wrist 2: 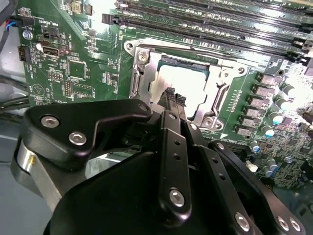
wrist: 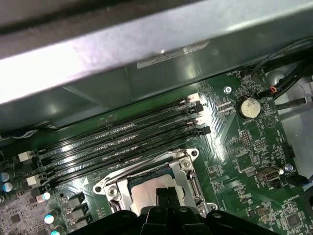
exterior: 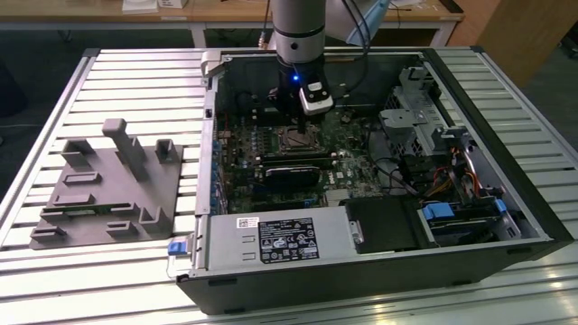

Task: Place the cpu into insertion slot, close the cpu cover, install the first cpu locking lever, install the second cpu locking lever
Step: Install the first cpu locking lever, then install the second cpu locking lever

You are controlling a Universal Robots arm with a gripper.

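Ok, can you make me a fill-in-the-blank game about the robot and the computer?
1. The cpu lies inside the insertion ____.
2. The cpu cover lies flat around the chip and is made of ____.
3. The gripper hangs right above the ____.
4. In the exterior view, the grey plastic holder rests on the table to the ____ of the computer case.

Missing words: slot; metal; cpu; left

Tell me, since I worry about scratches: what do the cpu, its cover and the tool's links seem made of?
The cpu looks like bare metal with a dull, pale silver top that catches glare. The cpu cover around it seems stamped sheet metal, bright and reflective at its edges. The tool has matte black links with silvery screws, probably coated metal or hard plastic.
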